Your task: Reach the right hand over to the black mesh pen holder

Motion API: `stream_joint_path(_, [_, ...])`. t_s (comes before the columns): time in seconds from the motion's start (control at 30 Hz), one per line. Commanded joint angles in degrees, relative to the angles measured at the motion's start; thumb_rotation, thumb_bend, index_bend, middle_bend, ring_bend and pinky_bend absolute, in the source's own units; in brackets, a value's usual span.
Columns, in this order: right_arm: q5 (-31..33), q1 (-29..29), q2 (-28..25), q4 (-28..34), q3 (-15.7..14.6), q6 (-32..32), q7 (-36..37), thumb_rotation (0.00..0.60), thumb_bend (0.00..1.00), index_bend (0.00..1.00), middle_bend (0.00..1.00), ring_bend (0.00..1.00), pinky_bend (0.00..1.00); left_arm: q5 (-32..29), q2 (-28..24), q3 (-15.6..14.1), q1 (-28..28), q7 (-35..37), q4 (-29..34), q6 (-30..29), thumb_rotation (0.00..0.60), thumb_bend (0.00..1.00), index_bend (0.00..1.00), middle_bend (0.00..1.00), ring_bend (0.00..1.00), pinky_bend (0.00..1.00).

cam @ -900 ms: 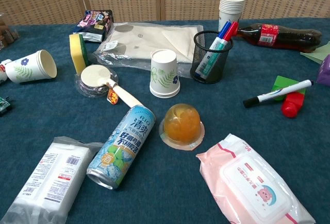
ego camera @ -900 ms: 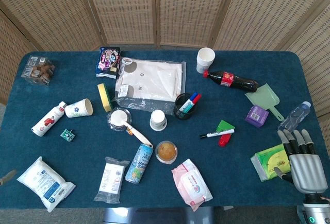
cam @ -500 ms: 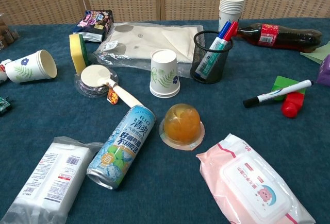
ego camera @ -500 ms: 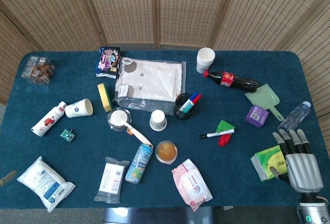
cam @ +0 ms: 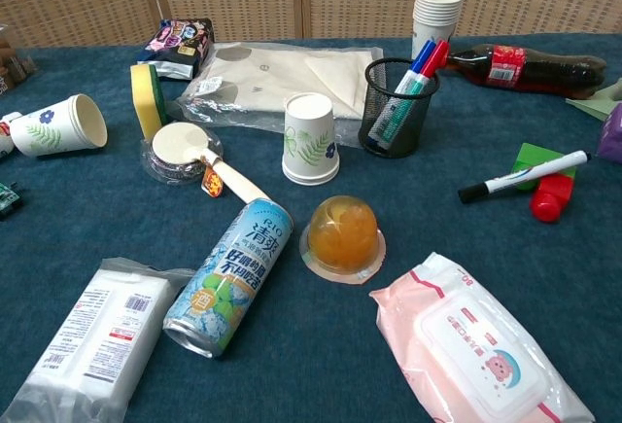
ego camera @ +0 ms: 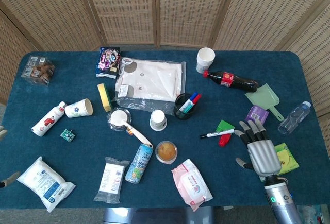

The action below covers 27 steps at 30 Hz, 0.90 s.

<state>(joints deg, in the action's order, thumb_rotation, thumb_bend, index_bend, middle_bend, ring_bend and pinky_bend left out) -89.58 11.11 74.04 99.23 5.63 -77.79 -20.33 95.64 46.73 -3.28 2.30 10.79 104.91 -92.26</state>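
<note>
The black mesh pen holder [ego camera: 183,107] stands upright near the table's middle, with blue and red markers sticking out of it; the chest view shows the pen holder [cam: 397,110] at upper right. My right hand [ego camera: 260,152] hovers over the table's right front part, fingers spread and holding nothing, well to the right of the holder and nearer the front. It is outside the chest view. Of my left hand only grey fingertips [ego camera: 4,182] show at the left edge of the head view.
Between hand and holder lie a black marker [ego camera: 216,133] and a green block with a red cap [ego camera: 224,140]. A green tissue pack [ego camera: 285,158], purple box [ego camera: 256,114], cola bottle [ego camera: 231,80] and upturned paper cup [ego camera: 158,120] are nearby.
My right hand has moved left and farther onto the table, over the green tissue pack toward the marker. Nothing on the table has shifted.
</note>
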Motion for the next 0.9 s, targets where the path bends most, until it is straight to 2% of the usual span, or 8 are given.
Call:
stream_joint_path(0.03, [2.1,2.6,2.5,0.5,2.1,2.4,-3.1,0.600,0.22,0.34,0.00,0.00,0.06,0.3,0.1,-0.1,-0.2,-0.5,0.2,0.3,0.600,0.04,0.00,0.00,0.00,0.00])
stream_joint_path(0.37, [7.0,7.3,7.9,-2.2,3.7,7.1,-7.8,0.600,0.20,0.39,0.00,0.00,0.06,0.5,0.1,-0.3,-0.2,-0.7,0.1,0.2,0.600,0.04,0.00,0.00,0.00,0.00])
stream_joint_path(0.63, [10.0,10.1,11.8,-6.2,4.6,8.8,-9.4,0.600,0.31,0.41,0.00,0.00,0.06,0.7,0.1,-0.4,-0.4,-0.9,0.1,0.6,0.600,0.04,0.00,0.00,0.00,0.00])
stream_joint_path(0.9, [12.3,11.4,13.1,-8.8,4.6,9.6,-10.2,0.600,0.35,0.41,0.00,0.00,0.06,0.5,0.1,-0.4,-0.5,-0.8,0.2,0.7,0.600,0.04,0.00,0.00,0.00,0.00])
